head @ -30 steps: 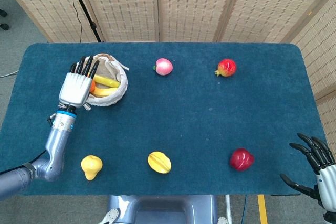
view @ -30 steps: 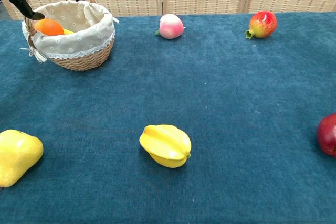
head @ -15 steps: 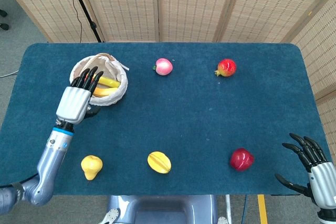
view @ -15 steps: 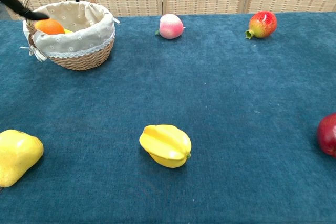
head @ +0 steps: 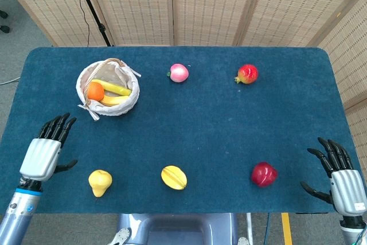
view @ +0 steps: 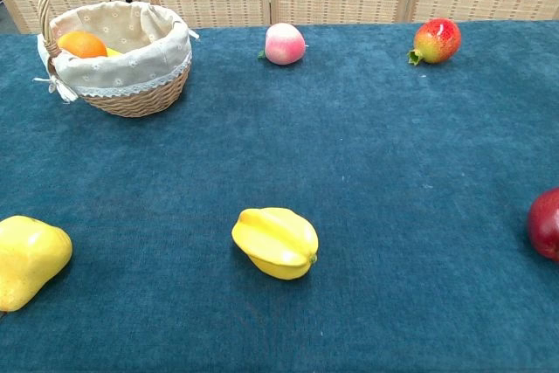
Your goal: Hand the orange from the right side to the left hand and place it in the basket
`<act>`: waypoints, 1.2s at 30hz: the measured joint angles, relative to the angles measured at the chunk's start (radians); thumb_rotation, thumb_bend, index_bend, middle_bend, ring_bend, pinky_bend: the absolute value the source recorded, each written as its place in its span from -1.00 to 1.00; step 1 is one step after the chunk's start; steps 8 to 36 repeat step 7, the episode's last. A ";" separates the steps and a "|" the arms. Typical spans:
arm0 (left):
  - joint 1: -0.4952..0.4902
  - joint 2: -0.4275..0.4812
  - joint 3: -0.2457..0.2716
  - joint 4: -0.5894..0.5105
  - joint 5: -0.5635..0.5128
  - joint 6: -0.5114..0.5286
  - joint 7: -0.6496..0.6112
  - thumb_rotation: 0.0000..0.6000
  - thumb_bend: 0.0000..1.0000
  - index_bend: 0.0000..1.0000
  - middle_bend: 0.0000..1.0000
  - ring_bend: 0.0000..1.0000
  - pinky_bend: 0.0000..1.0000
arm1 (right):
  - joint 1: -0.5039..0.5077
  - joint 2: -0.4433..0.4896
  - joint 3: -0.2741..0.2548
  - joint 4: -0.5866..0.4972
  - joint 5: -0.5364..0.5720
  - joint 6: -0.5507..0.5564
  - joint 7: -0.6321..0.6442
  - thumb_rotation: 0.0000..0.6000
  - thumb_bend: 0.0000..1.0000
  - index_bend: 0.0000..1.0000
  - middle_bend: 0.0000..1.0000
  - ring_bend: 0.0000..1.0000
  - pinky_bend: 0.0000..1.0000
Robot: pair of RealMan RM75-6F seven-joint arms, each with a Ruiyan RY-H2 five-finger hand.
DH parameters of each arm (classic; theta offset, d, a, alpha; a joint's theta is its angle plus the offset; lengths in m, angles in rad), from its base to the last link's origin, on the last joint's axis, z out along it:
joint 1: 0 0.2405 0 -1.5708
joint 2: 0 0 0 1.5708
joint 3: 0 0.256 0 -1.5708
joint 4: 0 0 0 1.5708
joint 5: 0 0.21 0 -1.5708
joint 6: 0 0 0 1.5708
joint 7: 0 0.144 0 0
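The orange (head: 95, 90) (view: 81, 43) lies inside the cloth-lined wicker basket (head: 129, 101) (view: 140, 93) at the table's far left, beside a banana (head: 115, 88). My left hand (head: 43, 152) hovers open over the near left of the table, well short of the basket, fingers spread and empty. At the near right corner my right hand (head: 340, 177) is open too, holding nothing. Neither hand shows in the chest view.
On the blue cloth lie a yellow pear (head: 100, 182) (view: 26, 256), a starfruit (head: 174, 177) (view: 276, 242), a dark red apple (head: 263, 174) (view: 545, 224), a pink peach (head: 179, 73) (view: 286, 44) and a pomegranate (head: 247, 74) (view: 436, 39). Wicker screens stand behind the table.
My left hand has drawn back from over the basket toward the near left edge, leaving the orange in the basket. The right hand has shifted only slightly.
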 measured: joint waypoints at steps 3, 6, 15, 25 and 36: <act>0.064 -0.013 0.024 0.027 0.028 0.066 -0.035 1.00 -0.90 -1.00 -1.00 -1.00 -0.84 | 0.006 -0.012 0.003 0.000 0.007 -0.015 -0.035 1.00 -1.00 -0.62 -0.93 -0.97 -0.94; 0.110 -0.025 0.041 0.059 0.057 0.111 -0.057 1.00 -0.90 -1.00 -1.00 -1.00 -0.85 | 0.013 -0.024 0.005 0.004 0.013 -0.032 -0.065 1.00 -1.00 -0.65 -0.94 -0.98 -0.95; 0.123 -0.027 0.043 0.067 0.063 0.125 -0.060 1.00 -0.90 -1.00 -1.00 -1.00 -0.85 | 0.016 -0.029 0.006 0.006 0.015 -0.039 -0.075 1.00 -1.00 -0.66 -0.94 -0.98 -0.96; 0.123 -0.027 0.043 0.067 0.063 0.125 -0.060 1.00 -0.90 -1.00 -1.00 -1.00 -0.85 | 0.016 -0.029 0.006 0.006 0.015 -0.039 -0.075 1.00 -1.00 -0.66 -0.94 -0.98 -0.96; 0.123 -0.027 0.043 0.067 0.063 0.125 -0.060 1.00 -0.90 -1.00 -1.00 -1.00 -0.85 | 0.016 -0.029 0.006 0.006 0.015 -0.039 -0.075 1.00 -1.00 -0.66 -0.94 -0.98 -0.96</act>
